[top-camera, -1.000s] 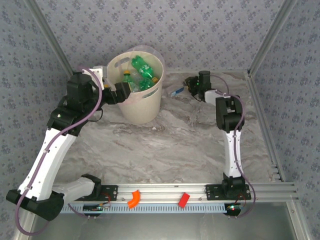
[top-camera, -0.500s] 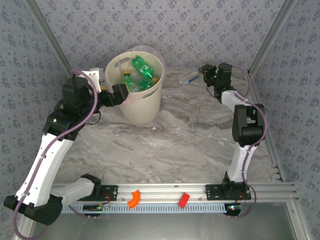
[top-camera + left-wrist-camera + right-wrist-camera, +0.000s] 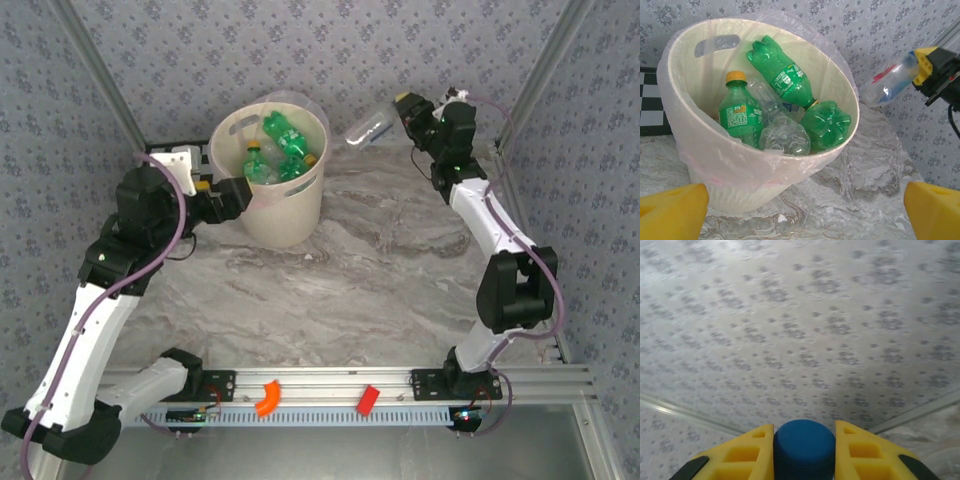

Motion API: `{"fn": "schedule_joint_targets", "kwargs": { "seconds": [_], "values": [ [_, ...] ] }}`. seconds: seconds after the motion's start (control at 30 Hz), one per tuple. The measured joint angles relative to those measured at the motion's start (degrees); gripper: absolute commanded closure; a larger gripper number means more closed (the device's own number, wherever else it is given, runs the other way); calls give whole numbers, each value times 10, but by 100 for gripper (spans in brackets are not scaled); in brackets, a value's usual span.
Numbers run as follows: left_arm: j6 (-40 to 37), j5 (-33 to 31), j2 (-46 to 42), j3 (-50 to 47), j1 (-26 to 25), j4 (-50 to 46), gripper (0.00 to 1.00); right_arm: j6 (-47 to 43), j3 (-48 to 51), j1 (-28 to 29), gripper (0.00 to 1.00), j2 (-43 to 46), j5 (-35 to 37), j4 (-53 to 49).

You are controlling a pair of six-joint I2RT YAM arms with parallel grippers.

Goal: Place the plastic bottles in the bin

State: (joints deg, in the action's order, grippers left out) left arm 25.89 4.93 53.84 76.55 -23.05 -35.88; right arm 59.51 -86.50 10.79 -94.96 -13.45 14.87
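A: Right fingers (image 3: 747, 454)?
B: Clamped shut on the blue cap (image 3: 804, 447) of a clear bottle (image 3: 368, 127). The bottle hangs in the air right of the bin (image 3: 292, 215), near the back wall (image 3: 400, 60), off the surface (image 3: 380, 280).
A: Left fingers (image 3: 671, 214)?
B: Spread wide, holding nothing, high beside the bin's near-left side.
A: Inside the bin?
B: Green and clear bottles (image 3: 782, 80), piled up.
A: Step?
B: Carrying, I'd say. Next: swing the bottle left over the rim, clear the liner (image 3: 840, 55), then let go.
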Motion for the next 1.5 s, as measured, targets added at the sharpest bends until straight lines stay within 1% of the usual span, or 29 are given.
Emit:
{"fn": "schedule_joint_targets", "kwargs": {
  "seconds": [0.1,0.27,0.4,0.57,0.73,0.93,1.07,1.13,1.17,1.2,1.23,1.33,1.37,1.4,1.5],
  "values": [
    [2,2,-18,-7,0,0,0,-25,-46,32,75,0,7,-29],
    [2,2,-51,-23,0,-2,0,-60,-96,96,75,-1,19,-71],
    [3,1,-83,-37,0,-3,0,-84,-158,143,75,-26,26,-101],
    [3,1,-112,-50,0,-7,0,-113,-260,189,75,-96,32,-141],
    [3,1,-135,-51,0,-17,0,-138,-379,226,75,-193,33,-203],
    [2,1,-150,-53,0,-26,0,-168,-507,252,74,-291,42,-282],
    [1,1,-160,-59,0,-35,0,-184,-570,257,74,-332,49,-323],
    [1,0,-162,-59,0,-38,0,-188,-589,256,68,-345,51,-337],
    [1,-1,-163,-60,0,-39,0,-189,-594,256,58,-349,51,-341],
    [1,-1,-164,-62,0,-41,0,-191,-601,256,43,-354,50,-344],
    [1,-1,-164,-62,0,-42,0,-191,-606,256,32,-359,47,-346],
    [-1,-3,-164,-64,0,-45,0,-202,-612,258,20,-368,39,-353],
    [-2,-3,-164,-64,0,-46,0,-204,-613,259,7,-369,38,-357],
    [-3,-3,-164,-64,0,-47,0,-207,-613,261,0,-369,38,-364],
    [-3,-3,-164,-65,0,-46,0,-221,-613,264,0,-369,38,-371]
  ]
}}
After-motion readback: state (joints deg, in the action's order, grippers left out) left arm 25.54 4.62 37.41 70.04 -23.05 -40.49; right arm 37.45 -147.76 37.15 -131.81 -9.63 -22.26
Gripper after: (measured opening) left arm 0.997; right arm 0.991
